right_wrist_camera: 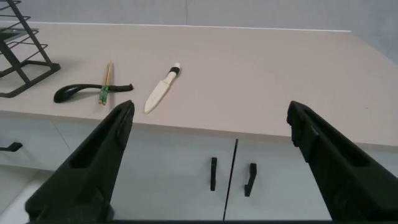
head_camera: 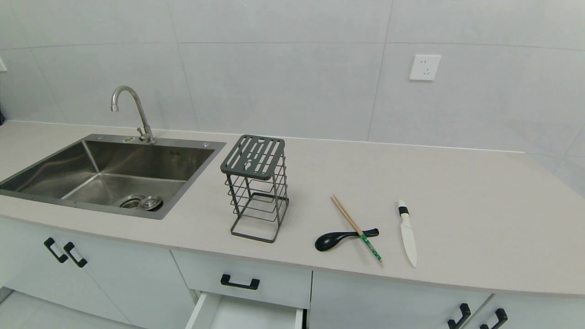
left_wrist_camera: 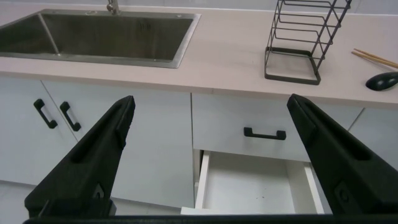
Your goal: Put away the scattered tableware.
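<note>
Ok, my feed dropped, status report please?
Left gripper, right gripper open, empty. Spoon, chopsticks, knife loose on counter beside rack. Chopsticks cross spoon handle.

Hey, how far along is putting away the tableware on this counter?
Done: only the lower drawer stands open. In hand: nothing; left gripper and right gripper are open and empty. Left: spoon, chopsticks and knife all lie on the counter, none in the rack.

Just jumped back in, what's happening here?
Nothing is picked up yet. The chopsticks lie across the handle of the black spoon on the counter, the white knife beside them, right of the wire rack. The left gripper and right gripper are open and empty, raised above counter height. The drawer under the rack stands open.
</note>
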### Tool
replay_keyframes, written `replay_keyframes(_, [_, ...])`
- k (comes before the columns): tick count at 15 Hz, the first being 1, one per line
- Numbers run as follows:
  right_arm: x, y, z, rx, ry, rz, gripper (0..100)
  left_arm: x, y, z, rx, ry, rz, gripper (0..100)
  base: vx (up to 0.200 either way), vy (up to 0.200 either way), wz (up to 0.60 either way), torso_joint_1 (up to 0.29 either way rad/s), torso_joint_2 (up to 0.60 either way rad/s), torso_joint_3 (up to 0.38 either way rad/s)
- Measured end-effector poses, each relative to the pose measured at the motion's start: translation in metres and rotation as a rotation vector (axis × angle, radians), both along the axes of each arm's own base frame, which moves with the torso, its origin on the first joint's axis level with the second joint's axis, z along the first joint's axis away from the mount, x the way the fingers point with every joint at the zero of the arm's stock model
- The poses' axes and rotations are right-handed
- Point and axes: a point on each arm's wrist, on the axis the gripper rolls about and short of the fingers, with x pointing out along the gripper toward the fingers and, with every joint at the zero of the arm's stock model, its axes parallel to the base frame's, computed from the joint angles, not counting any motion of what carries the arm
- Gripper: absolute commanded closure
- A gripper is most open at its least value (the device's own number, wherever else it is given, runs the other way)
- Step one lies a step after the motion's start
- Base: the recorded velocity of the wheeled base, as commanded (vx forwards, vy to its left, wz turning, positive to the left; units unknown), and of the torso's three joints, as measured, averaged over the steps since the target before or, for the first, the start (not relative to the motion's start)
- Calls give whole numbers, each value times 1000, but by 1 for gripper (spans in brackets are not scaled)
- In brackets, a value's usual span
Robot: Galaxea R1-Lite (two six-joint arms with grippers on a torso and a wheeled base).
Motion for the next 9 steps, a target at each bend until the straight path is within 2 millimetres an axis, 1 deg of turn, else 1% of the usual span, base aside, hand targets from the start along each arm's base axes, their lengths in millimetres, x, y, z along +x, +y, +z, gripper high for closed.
replay_keyframes(2, [-7, 0, 28, -4, -155, -3, 0, 0, 0, 0, 0, 0, 0, 0, 0, 0, 0, 0, 0, 0])
replay_keyframes(4, [-14, 1, 52, -14, -225, 36, 0, 0, 0, 0, 0, 0, 0, 0, 0, 0, 0, 0, 0, 0])
replay_keyframes(6, [-9, 2, 69, -23, -201, 106, 0, 0, 0, 0, 0, 0, 0, 0, 0, 0, 0, 0, 0, 0])
replay_keyframes(8, [5, 3, 78, -24, -112, 192, 0, 0, 0, 0, 0, 0, 0, 0, 0, 0, 0, 0, 0, 0])
replay_keyframes(9, [14, 4, 78, -21, -59, 227, 0, 0, 0, 0, 0, 0, 0, 0, 0, 0, 0, 0, 0, 0])
